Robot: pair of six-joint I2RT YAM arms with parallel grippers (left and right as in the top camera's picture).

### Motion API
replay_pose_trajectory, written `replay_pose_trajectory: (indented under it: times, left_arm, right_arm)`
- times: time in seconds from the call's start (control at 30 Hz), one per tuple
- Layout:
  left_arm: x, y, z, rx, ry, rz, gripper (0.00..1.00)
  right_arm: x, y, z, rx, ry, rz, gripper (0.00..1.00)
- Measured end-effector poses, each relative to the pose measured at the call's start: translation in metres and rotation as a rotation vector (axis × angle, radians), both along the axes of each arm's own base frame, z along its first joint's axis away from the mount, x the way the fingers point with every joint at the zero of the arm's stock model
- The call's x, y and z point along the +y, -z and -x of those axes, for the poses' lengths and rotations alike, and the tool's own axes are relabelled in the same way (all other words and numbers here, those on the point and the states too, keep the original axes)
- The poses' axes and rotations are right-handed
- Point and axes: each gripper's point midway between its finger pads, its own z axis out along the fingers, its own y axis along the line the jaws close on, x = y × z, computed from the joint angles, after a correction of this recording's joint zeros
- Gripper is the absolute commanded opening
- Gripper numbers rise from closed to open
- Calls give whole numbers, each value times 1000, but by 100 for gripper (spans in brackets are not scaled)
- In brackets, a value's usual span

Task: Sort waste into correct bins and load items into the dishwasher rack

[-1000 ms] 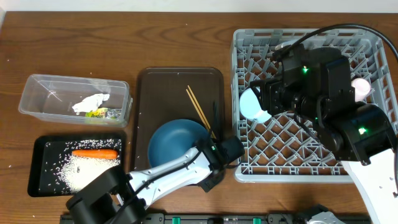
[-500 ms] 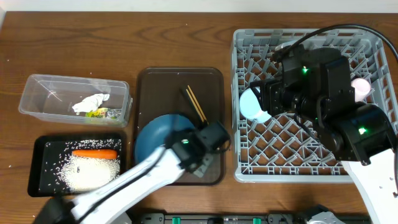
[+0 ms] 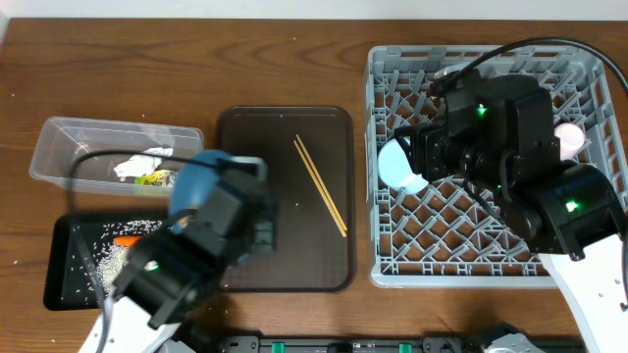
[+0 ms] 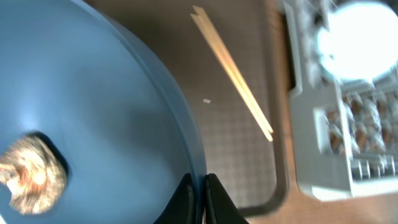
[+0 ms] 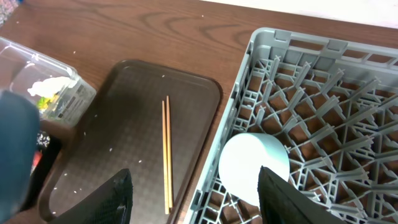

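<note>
My left gripper (image 4: pixel 199 186) is shut on the rim of the dark blue plate (image 4: pixel 93 106), which carries a brownish food lump (image 4: pixel 31 175). In the overhead view the plate (image 3: pixel 199 181) is held tilted above the gap between the clear tub (image 3: pixel 59 147) and the black tray (image 3: pixel 64 279). The tub holds the white napkin (image 3: pixel 145 162) and the wrapper (image 3: pixel 155 179). Rice (image 3: pixel 98 257) and a partly hidden carrot (image 3: pixel 126 241) lie in the black tray. My right gripper (image 5: pixel 199 199) is open above the grey rack (image 3: pixel 491 270), near a pale blue bowl (image 5: pixel 255 165).
The wooden chopsticks (image 3: pixel 321 186) lie on the dark brown serving tray (image 3: pixel 285 127), between the bins and the rack. A pale pink cup (image 3: pixel 569 137) sits at the rack's right side. My right arm covers much of the rack's middle.
My left arm has lifted the blue plate off the brown tray and carried it left, over the bins. The right arm has not moved.
</note>
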Motion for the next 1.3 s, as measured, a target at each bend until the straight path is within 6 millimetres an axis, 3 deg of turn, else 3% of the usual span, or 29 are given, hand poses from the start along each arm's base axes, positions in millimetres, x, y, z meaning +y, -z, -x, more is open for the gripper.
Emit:
replay_pose_trajectory:
  times: [0.33, 0.63, 0.77, 1.0, 1.3]
  left_arm:
    - [93, -12, -10, -28, -435, 87, 6]
    - [159, -17, -11, -43, -663, 317, 6]
    - [164, -30, -26, -117, -584, 415, 6]
    - [160, -31, -41, -134, -402, 561, 6]
    - [190, -61, -14, -342, -434, 517, 6]
  right_arm:
    - [0, 0, 0, 0, 0, 0, 57]
    - [0, 0, 0, 1, 0, 0, 57]
    - [0, 0, 0, 0, 0, 0, 58]
    - [1, -3, -2, -14, 0, -6, 57]
    - [1, -4, -3, -19, 0, -8, 58]
